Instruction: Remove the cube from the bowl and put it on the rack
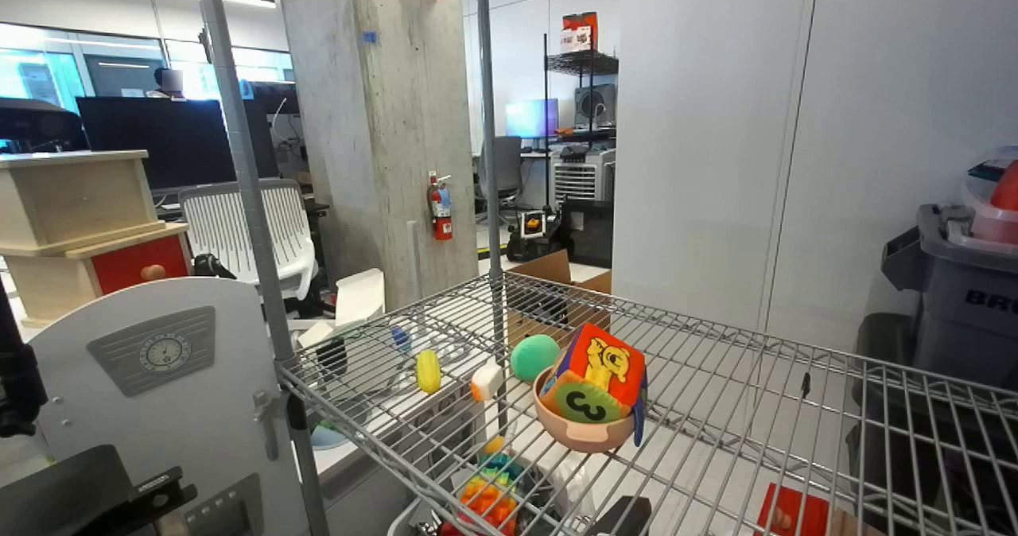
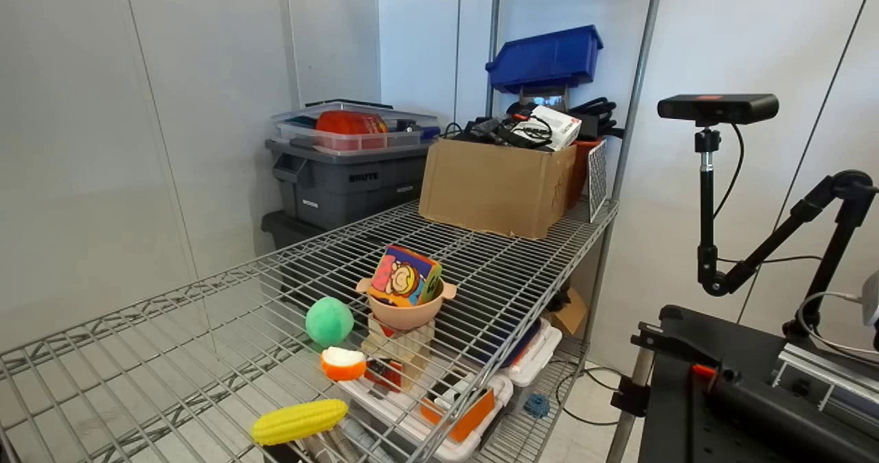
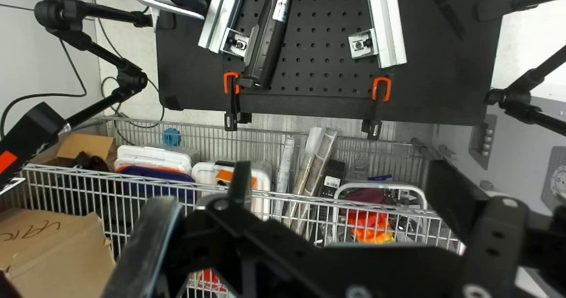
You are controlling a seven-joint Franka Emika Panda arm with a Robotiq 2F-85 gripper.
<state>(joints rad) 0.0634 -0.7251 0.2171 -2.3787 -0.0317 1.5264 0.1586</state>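
Observation:
The cube [image 1: 611, 365] is a soft block with red, blue, orange and green faces. It sits tilted in the tan bowl [image 1: 584, 434], rising above the rim. In an exterior view the cube [image 2: 404, 277] and bowl [image 2: 411, 314] show again. The bowl stands on the wire shelf of the rack [image 1: 246, 170], whose pole [image 2: 640, 71] and shelf rail [image 3: 287, 196] show in the remaining views. My gripper [image 3: 342, 183] is open and empty in the wrist view, its fingers wide apart, facing the rack's edge. Cube and bowl are out of the wrist view.
On the shelf beside the bowl lie a green ball [image 2: 329, 321], an orange-and-white toy piece [image 2: 343, 364] and a yellow corn toy [image 2: 299, 422]. A cardboard box [image 2: 491, 188] stands farther along the shelf. A black table [image 3: 327, 104] with clamps faces the rack.

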